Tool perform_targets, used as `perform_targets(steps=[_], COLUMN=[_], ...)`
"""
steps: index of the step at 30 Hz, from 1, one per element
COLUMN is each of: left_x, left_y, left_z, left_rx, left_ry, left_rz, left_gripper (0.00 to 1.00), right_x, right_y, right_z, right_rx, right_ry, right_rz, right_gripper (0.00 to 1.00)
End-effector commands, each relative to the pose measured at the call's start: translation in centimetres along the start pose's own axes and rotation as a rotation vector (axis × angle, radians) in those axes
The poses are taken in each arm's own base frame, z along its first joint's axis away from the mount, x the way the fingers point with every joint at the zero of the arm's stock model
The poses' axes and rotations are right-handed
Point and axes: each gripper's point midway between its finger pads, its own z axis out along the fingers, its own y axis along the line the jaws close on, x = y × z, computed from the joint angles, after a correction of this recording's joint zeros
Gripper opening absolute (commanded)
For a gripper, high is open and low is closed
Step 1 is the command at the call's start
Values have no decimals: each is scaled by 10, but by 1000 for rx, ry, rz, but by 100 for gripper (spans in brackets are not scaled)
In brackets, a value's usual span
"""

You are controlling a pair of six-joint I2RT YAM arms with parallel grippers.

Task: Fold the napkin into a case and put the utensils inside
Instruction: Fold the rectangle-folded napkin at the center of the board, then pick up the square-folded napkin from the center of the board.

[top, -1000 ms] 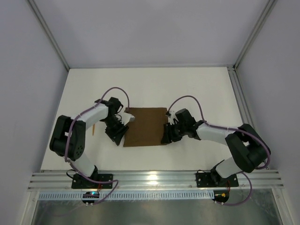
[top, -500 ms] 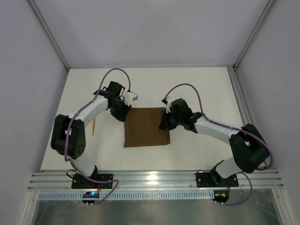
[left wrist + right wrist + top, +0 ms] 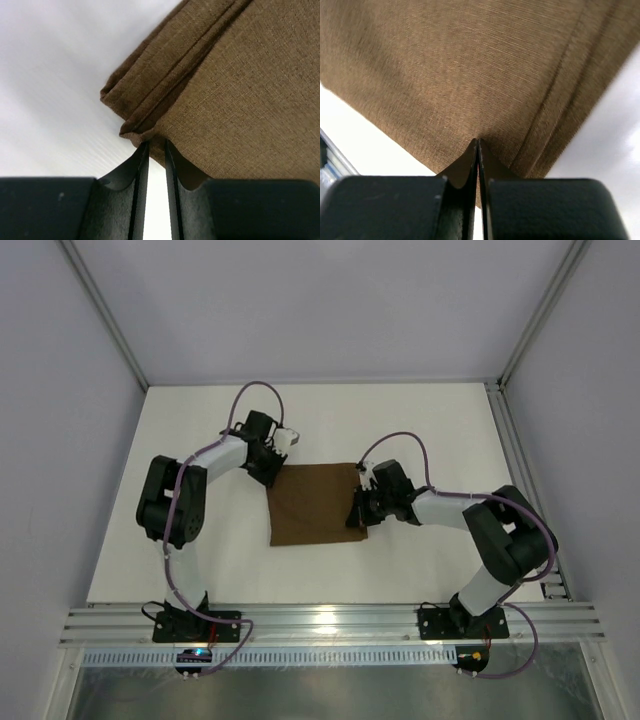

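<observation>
The dark brown napkin [image 3: 315,503] lies flat on the white table, roughly square. My left gripper [image 3: 268,469] is at its far-left corner. In the left wrist view, the hemmed corner [image 3: 131,112] bunches between the narrow-set fingertips [image 3: 143,148], so the left gripper [image 3: 154,142] is shut on it. My right gripper [image 3: 358,511] sits at the napkin's right edge. In the right wrist view, the right gripper [image 3: 478,140] has its jaws pressed together on the napkin [image 3: 445,75], pinching the cloth just inside the hem [image 3: 560,100]. The utensils and a case show in no view.
An aluminium rail [image 3: 320,620] runs along the near edge where both arm bases stand. Another rail [image 3: 512,455] borders the table on the right. Grey walls close in the left, back and right sides.
The left gripper has moved from the napkin's near-left edge to its far-left corner. Both grippers have closed, and the right one has shifted a little along the right edge.
</observation>
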Motion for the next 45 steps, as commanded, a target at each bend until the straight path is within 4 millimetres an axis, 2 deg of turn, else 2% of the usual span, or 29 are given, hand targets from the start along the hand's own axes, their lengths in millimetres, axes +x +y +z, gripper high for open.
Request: perform_targets(steps=[1,2,3,5,6,7,10,12,14,15,16,17,19,20,21,22,24,25,26,28,29,30,33,35,38,40,41,45], left_x=[-3,0,1,5,3,5,-8,-21,-39,-44,-55,-56,-45,-45,-39,-18,-4,18,25,38,51,55,67,63,67,70,69,70], left_y=[20,17,16,14,14,13,17,16,10,6,-2,-7,-23,-38,-47,-60,-85,-95,-110,-119,-125,-136,-154,-157,-165,-161,-152,-140], left_z=[15,20,21,24,24,24,10,-6,-34,-45,-65,-74,-85,-96,-99,-94,-99,-92,-91,-92,-88,-88,-80,-76,-70,-63,-61,-54], left_rx=[-81,-68,-62,-52,-51,-50,-69,-69,-54,-48,-38,-34,-21,-32,-33,-22,-47,-37,-52,-80,-75,-78,-84,-119,-131,-168,-227,-311], left_ry=[10,22,25,32,26,28,-7,-42,-114,-136,-189,-202,-179,-184,-170,-113,-78,-24,-5,17,46,48,50,18,6,-4,-8,-33], left_rz=[-33,-43,-48,-57,-59,-60,-56,-50,-37,-21,7,26,95,154,192,230,368,415,501,572,602,654,741,767,812,836,835,830], left_gripper=[20,21,21,21,21,22,28,32,40,43,50,53,58,59,59,60,61,62,63,67,69,76,77,77,77,72,70,68], right_x=[-1,3,-5,-6,-17,-19,-40,-51,-60,-61,-59,-61,-53,-49,-41,-40,-30,-29,-26,-18,-15,-9,-2,-1,0,1,0,0], right_y=[-37,-44,-45,-48,-47,-45,-31,-24,-19,-18,-20,-21,-25,-25,-32,-34,-42,-43,-43,-44,-44,-43,-43,-43,-42,-42,-42,-42], right_z=[-1,-1,-1,-3,-5,-8,-25,-36,-53,-57,-61,-67,-69,-69,-68,-67,-63,-61,-59,-51,-49,-43,-36,-35,-36,-36,-36,-36], right_rx=[110,133,142,158,164,165,154,152,169,180,192,206,206,190,192,189,176,170,160,133,125,100,76,73,67,66,65,66], right_ry=[9,40,34,51,30,31,-25,-63,-98,-106,-98,-114,-100,-91,-77,-78,-69,-70,-64,-34,-23,-1,13,10,9,11,10,5], right_rz=[-5,-24,-42,-66,-100,-114,-174,-198,-227,-231,-227,-223,-193,-166,-135,-115,-62,-50,-38,-13,-3,11,27,33,32,33,31,25], right_gripper=[4,4,4,4,4,4,11,23,37,39,41,44,48,49,50,52,52,53,53,53,53,53,51,51,51,51,51,51])
